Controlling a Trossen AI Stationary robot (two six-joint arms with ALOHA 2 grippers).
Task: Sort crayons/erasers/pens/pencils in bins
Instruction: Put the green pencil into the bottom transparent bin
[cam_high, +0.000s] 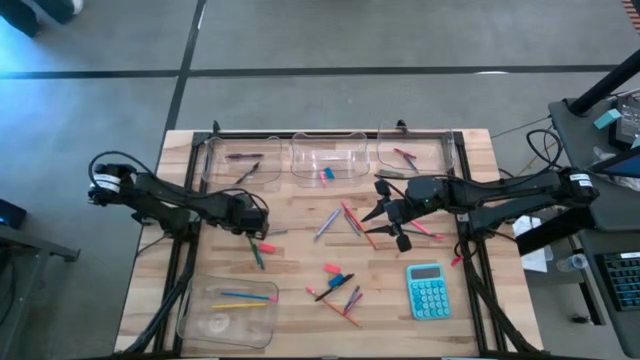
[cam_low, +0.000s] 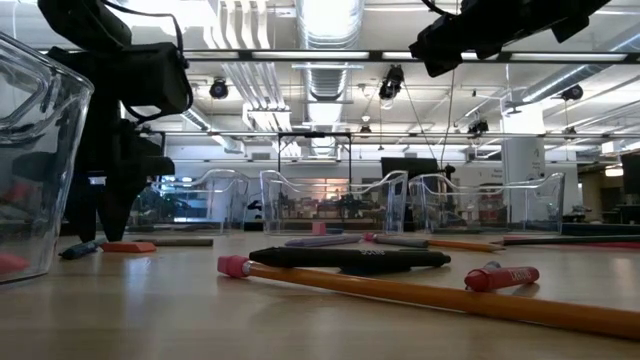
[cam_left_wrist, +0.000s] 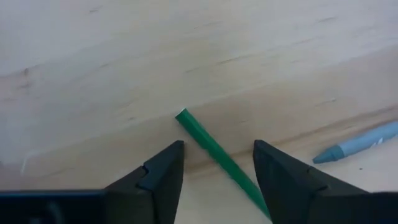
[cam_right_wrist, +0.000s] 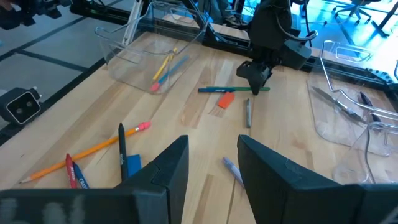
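The left wrist view shows us the green pencil (cam_left_wrist: 217, 155) lying between the left gripper (cam_left_wrist: 217, 163)'s parted jaws — untouched on the bench (cam_left_wrist: 124, 56).

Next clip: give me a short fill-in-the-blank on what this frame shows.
1. The left end effector straddles a ____ pencil.
2. The calculator is coloured ____.
3. Along the table's far edge stand ____ clear bins.
4. The right end effector holds ____.

Missing words: green; teal; three; nothing

No readable text anywhere, faint print on the black pen (cam_low: 350, 258) and red crayon (cam_low: 502, 277) illegible
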